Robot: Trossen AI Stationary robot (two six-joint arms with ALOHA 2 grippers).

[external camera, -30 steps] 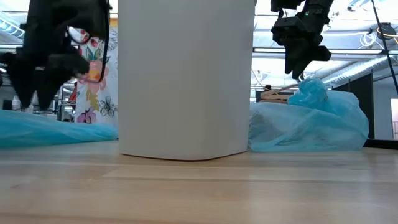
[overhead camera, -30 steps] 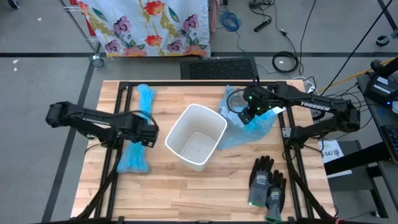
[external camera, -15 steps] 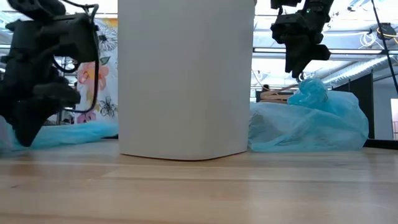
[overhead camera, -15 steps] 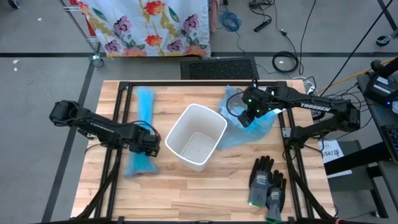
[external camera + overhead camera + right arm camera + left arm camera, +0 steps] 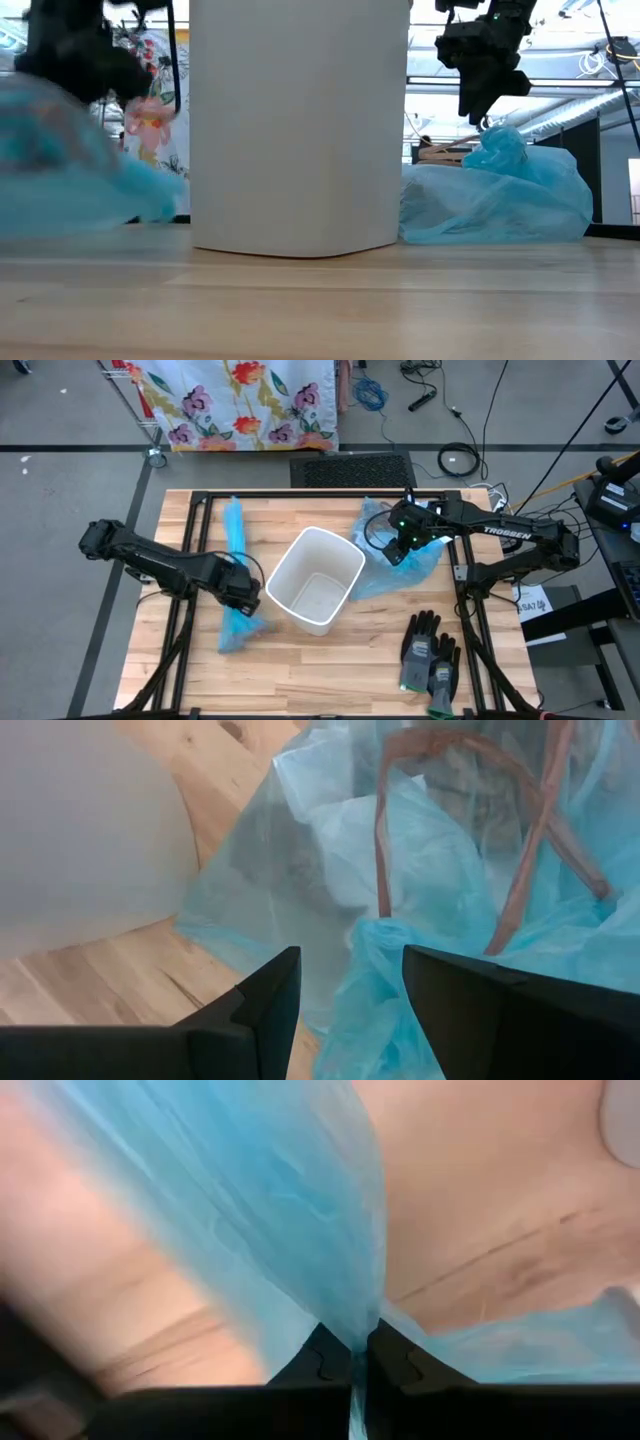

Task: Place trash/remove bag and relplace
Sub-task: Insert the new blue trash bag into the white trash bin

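A white bin (image 5: 315, 580) stands open-topped mid-table. Left of it a flat, empty blue bag (image 5: 233, 535) stretches from far edge toward near edge. My left gripper (image 5: 247, 601) is shut on that bag's near part. Right of the bin sits a filled blue bag (image 5: 405, 565) with a red drawstring (image 5: 385, 840). Pale lumps of trash (image 5: 340, 850) show dimly through its wall. My right gripper (image 5: 400, 546) hovers open just over the filled bag's bunched top (image 5: 500, 145), its fingers apart on either side of a fold. My left gripper pinches a gathered bunch of the empty bag's plastic (image 5: 352, 1325) between its two fingertips, in the bag's near half. The fingers come from above and point straight down. The pinched part is lifted off the wood, with plastic fanning out from the pinch. The far end (image 5: 232, 510) lies on the table.
A pair of grey-black gloves (image 5: 430, 652) lies near the front right corner. Black frame rails (image 5: 192, 550) run along both table sides. Bare wood lies in front of the bin (image 5: 300, 300).
My left gripper has gone toward the table's near edge along the empty bag, dropped onto it, shut on the plastic and risen. The bag's near part has bunched and come up off the wood, while its far end has stayed put.
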